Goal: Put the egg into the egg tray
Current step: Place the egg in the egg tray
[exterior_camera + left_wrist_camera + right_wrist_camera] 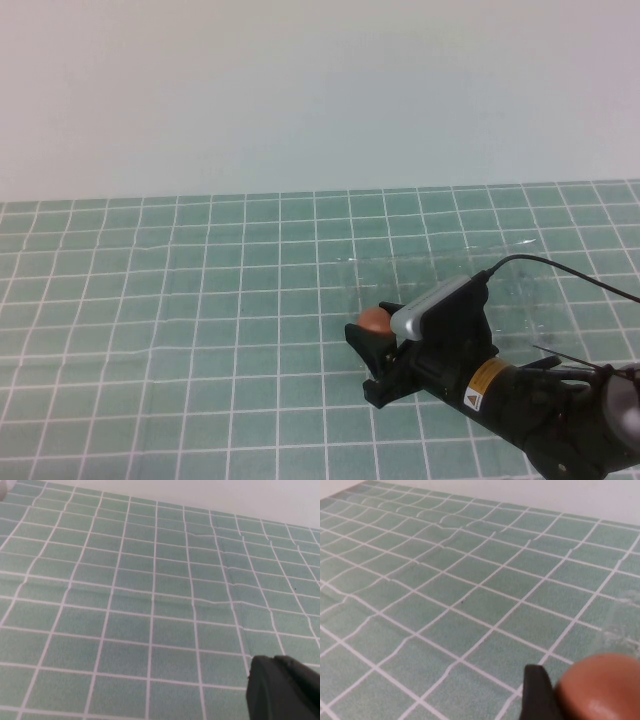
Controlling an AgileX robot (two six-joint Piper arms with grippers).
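Observation:
The egg is small, smooth and orange-brown. My right gripper is shut on it and holds it at the near left corner of the egg tray. The tray is a faint, glinting, transparent sheet on the green grid mat. In the right wrist view the egg sits against a black finger, and the tray's edge glints just past it. My left gripper is out of the high view. Its wrist view shows only a black part of it over bare mat.
A green mat with white grid lines covers the table up to a pale wall at the back. The right arm and its cable fill the near right corner.

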